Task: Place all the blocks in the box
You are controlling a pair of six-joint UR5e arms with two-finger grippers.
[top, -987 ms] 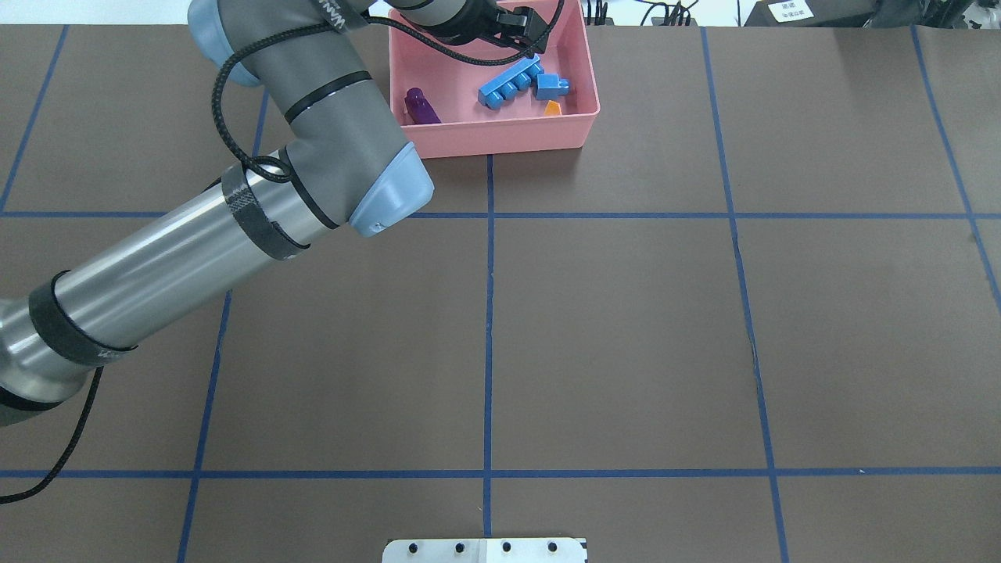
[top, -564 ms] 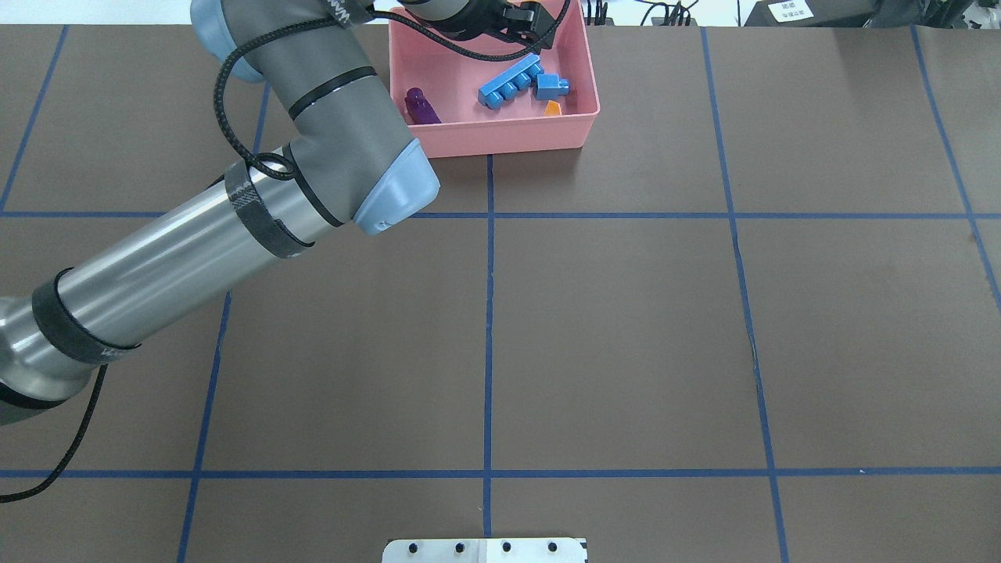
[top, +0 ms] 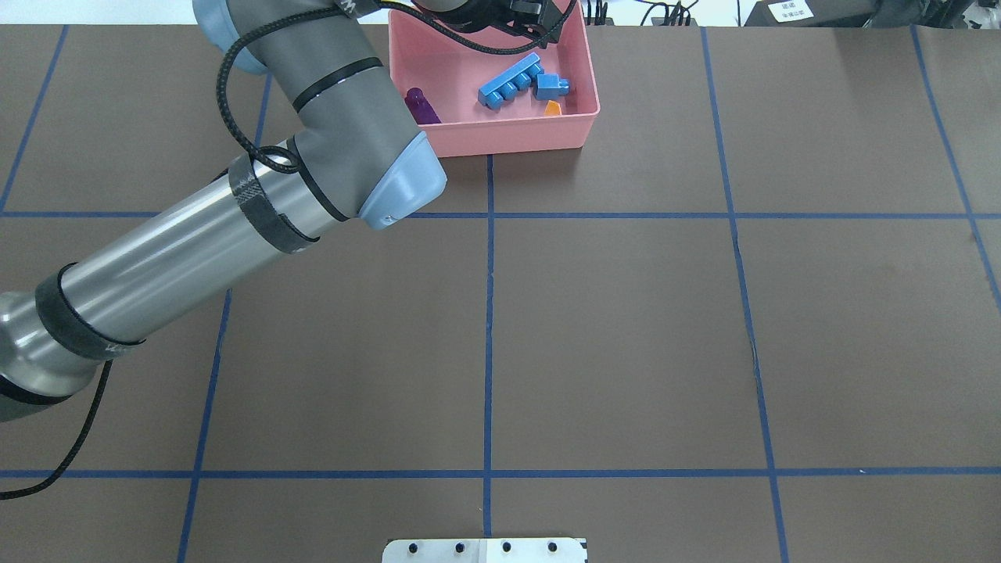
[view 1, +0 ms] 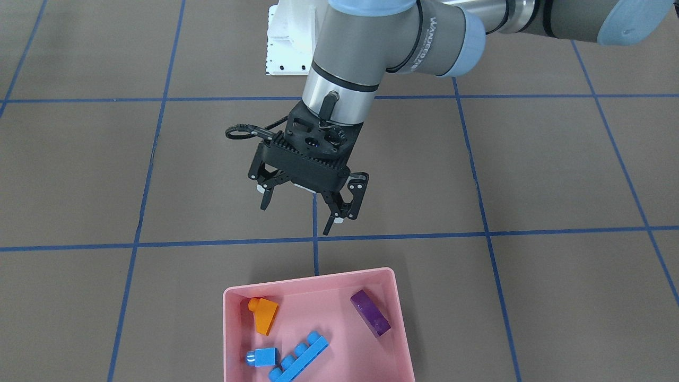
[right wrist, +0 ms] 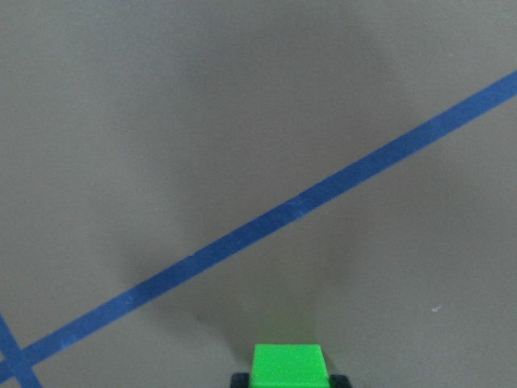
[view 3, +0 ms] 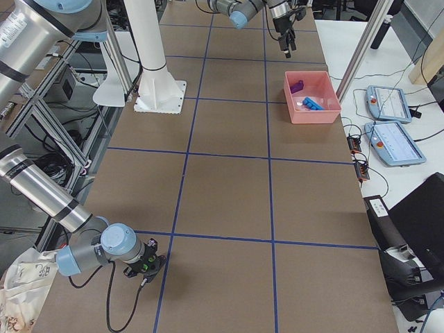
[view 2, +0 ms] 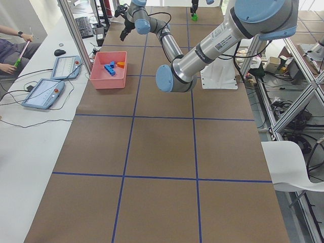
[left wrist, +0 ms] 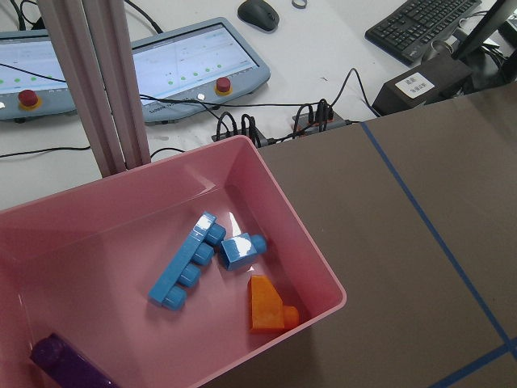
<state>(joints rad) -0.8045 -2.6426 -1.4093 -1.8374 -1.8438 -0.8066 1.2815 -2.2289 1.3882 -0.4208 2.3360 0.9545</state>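
The jaws of the left gripper (view 1: 296,216) stand spread with nothing between them. In the front-facing view they hang above the brown table (view 1: 530,175). The shallow pink plastic box (view 1: 313,276) lies at 6 o'clock from them, clearly apart. Inside it, the orange one-stud sloped plastic brick (view 1: 263,314) sits at 10 o'clock and the purple oblong brick (view 1: 370,312) at 2 o'clock. The small blue one-stud brick (view 1: 262,357) sits at 8 o'clock, and the long blue four-stud brick (view 1: 299,356) lies just beside it at 6 o'clock.

In the overhead view the left arm comes in from 8 o'clock. Its gripper shows at the box's 12 o'clock edge, partly cut off by the frame.

The left wrist view looks down into the box at those four bricks.

In the right wrist view the right gripper (right wrist: 289,380) is closing its jaws on a bright green plastic brick (right wrist: 290,364) at 6 o'clock. The brick still stands on bare table crossed by a blue tape line (right wrist: 266,226).
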